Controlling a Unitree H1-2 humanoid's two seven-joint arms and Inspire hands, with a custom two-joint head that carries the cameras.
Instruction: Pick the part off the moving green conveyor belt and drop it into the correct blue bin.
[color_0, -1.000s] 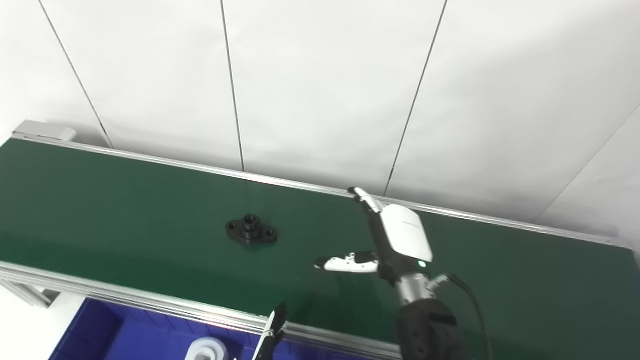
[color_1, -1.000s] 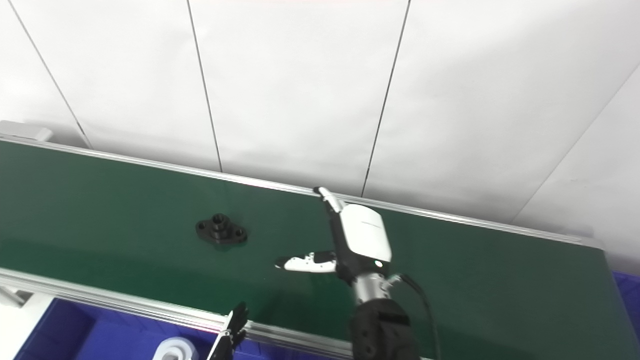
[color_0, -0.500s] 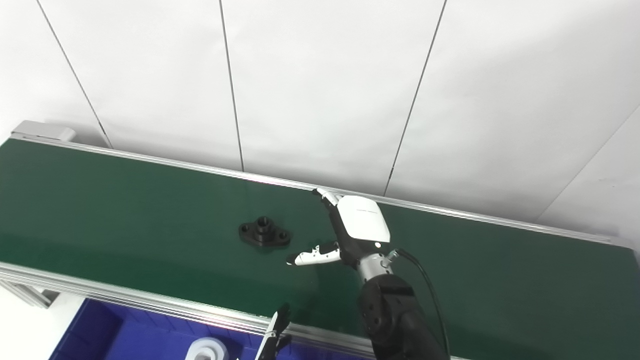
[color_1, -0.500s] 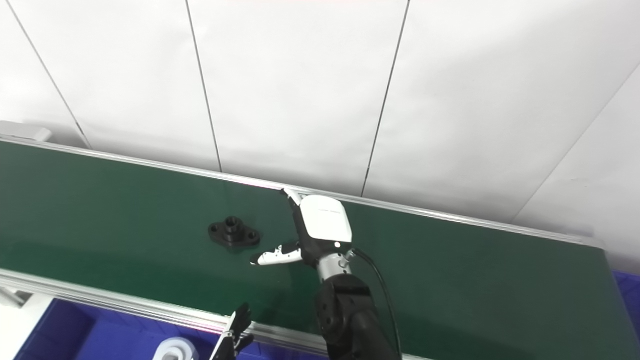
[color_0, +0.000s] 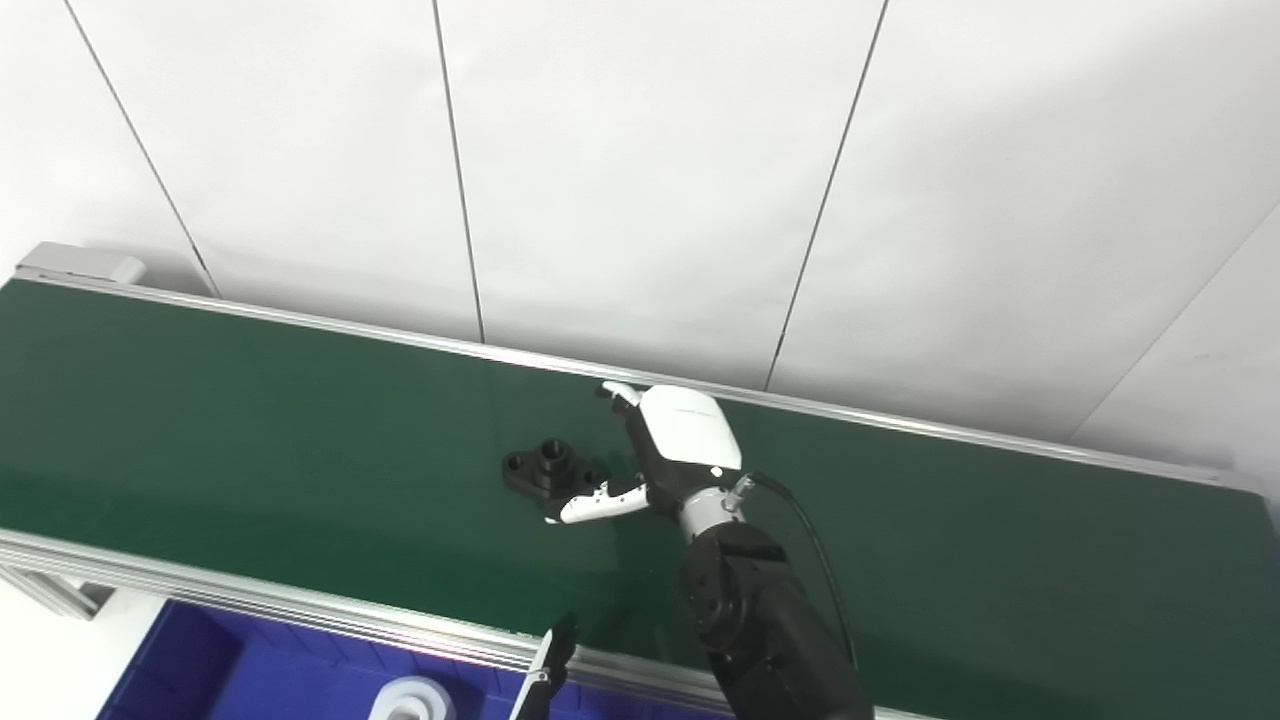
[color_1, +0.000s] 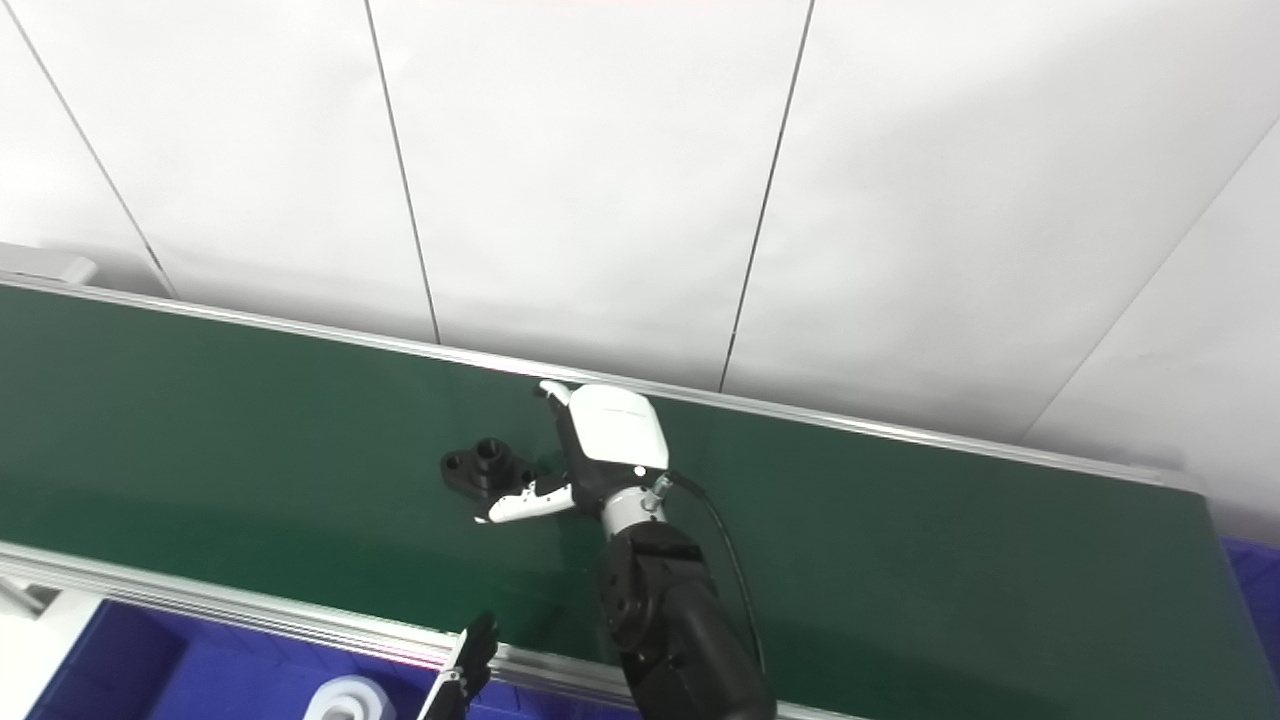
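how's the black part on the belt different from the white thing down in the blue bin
The black part is dark, with a flat flange, holes at its ends and a raised centre boss; the white part is pale and rounded, cut off by the picture's edge. The black part lies on the green belt beside the right hand; the white part sits in the blue bin, below the belt's near rail.
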